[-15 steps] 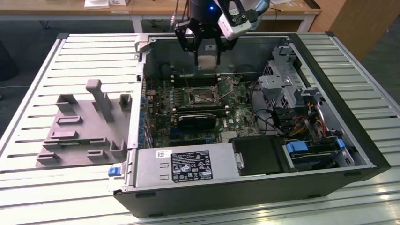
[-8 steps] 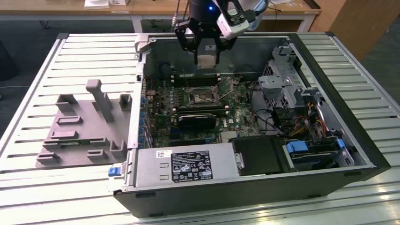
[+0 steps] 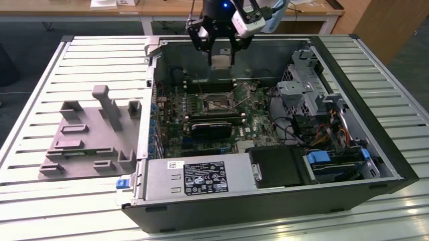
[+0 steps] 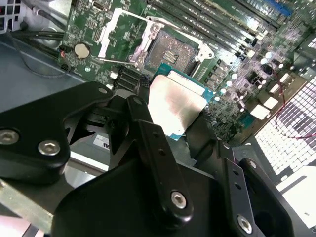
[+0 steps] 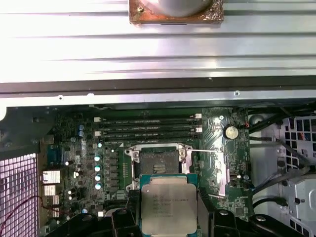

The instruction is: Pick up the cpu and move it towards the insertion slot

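In the exterior view, nearest the camera sits the power supply (image 3: 194, 176) at the front edge of the open case (image 3: 348, 165), which lies on a slatted table (image 3: 54, 201). On the exterior view's left, beside the case, rests a grey fixture (image 3: 84, 138) with upright posts. Farther in, the motherboard (image 3: 201, 108) lies flat inside the case, its socket (image 3: 216, 102) open, the load frame swung up. Beyond and above that, the gripper (image 3: 220, 46) hangs over the far part of the board, its black fingers (image 3: 198, 37) clamped on the cpu (image 3: 220, 61), which is lifted clear of the board. In the second wrist view the cpu (image 4: 175, 103) shows its silvery top between the fingers (image 4: 148, 133), tilted, with the socket (image 4: 170, 49) just past it. In the first wrist view the cpu (image 5: 168, 202) sits just short of the socket (image 5: 159, 160), with memory slots (image 5: 148, 129) beyond.
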`<state>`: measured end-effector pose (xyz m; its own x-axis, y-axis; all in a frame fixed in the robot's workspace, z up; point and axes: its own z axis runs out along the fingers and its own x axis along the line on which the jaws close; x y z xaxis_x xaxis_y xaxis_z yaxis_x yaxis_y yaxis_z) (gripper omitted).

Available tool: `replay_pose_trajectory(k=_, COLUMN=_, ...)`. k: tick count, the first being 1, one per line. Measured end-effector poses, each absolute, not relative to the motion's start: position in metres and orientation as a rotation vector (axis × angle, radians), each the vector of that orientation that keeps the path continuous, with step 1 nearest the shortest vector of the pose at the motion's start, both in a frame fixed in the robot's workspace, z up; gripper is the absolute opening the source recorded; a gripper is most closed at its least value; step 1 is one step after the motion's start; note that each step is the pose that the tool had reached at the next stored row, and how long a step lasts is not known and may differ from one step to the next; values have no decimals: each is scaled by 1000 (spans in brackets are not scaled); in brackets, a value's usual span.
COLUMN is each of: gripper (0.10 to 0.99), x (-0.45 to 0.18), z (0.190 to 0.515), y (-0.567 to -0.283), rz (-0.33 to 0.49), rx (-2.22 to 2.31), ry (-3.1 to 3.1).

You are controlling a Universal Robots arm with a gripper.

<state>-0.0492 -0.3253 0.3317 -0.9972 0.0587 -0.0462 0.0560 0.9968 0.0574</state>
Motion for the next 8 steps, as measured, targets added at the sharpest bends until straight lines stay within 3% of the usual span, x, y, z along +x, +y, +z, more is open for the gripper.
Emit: replay_pose_trajectory(k=8, gripper=541, x=-49, z=332, y=-325, rz=87, rx=89, ry=3091)
